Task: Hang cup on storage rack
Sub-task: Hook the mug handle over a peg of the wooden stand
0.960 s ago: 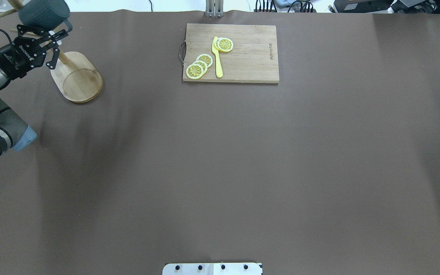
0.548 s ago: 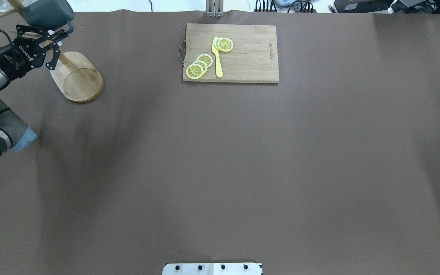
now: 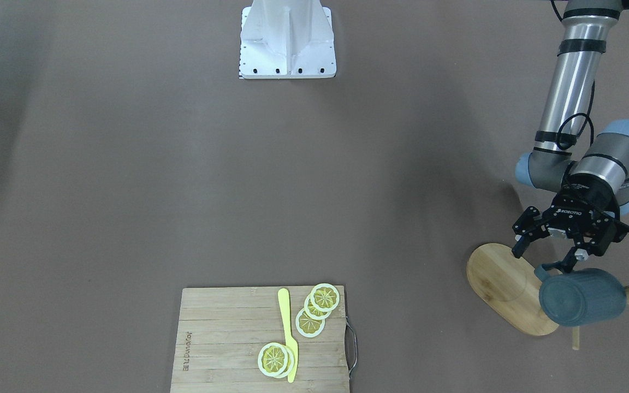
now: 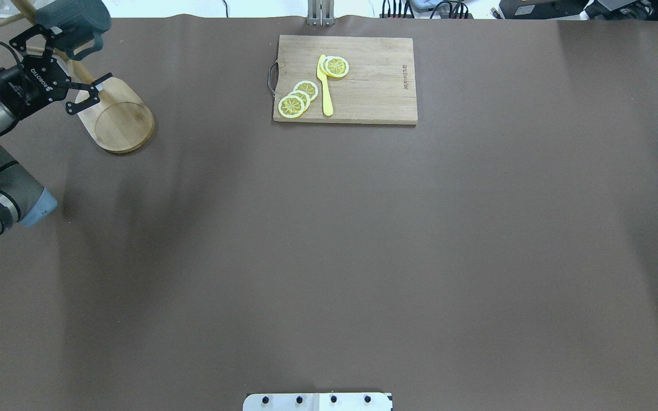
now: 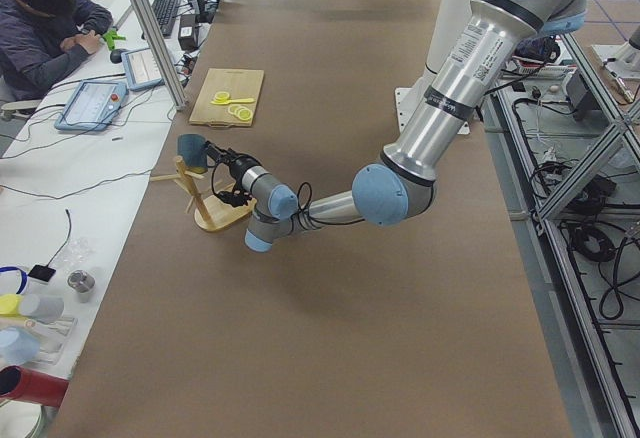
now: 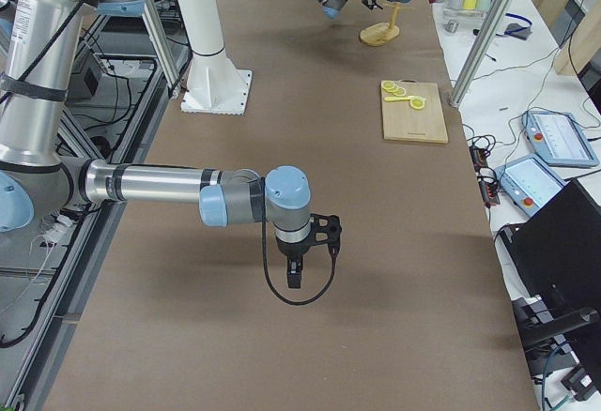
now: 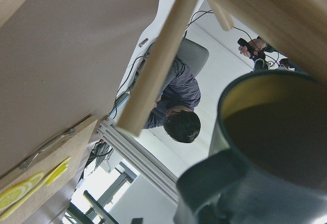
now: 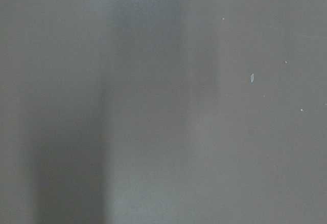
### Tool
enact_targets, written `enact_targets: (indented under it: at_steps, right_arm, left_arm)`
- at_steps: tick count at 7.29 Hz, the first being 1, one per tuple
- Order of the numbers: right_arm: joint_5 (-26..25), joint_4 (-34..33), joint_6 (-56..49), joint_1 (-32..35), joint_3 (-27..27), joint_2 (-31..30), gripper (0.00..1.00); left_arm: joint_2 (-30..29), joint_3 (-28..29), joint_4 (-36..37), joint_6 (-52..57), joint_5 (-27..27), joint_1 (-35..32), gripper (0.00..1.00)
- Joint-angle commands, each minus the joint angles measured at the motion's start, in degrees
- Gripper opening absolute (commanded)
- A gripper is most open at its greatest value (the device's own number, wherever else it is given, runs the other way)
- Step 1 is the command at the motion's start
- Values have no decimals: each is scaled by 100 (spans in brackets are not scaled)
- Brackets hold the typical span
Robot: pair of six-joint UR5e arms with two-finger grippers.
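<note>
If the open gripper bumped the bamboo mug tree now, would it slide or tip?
The storage rack has a broad, flat oval base, so a low push would probably slide it. With the cup hanging high and to one side of the post, it is likely top-heavy; a knock from the left gripper near the pegs could rock it.

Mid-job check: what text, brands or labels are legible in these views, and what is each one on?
"ROBOTIQ": on the body of the left gripper.
Cutting board: a burnt-in brand mark near one short edge, too small to read.
Cup: no lettering shows on the sides in view.
</note>
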Motion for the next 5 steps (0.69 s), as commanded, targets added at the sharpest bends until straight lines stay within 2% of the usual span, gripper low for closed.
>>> enact_targets:
  at_steps: [1, 5]
  right_arm:
    - [0, -9, 0, 0, -9, 0, 100]
    - [9, -9, 0, 0, -35, 0, 100]
  left_arm:
    - [309, -644, 15, 140, -19, 27, 99]
    - [855, -2025, 138, 799, -46, 53, 99]
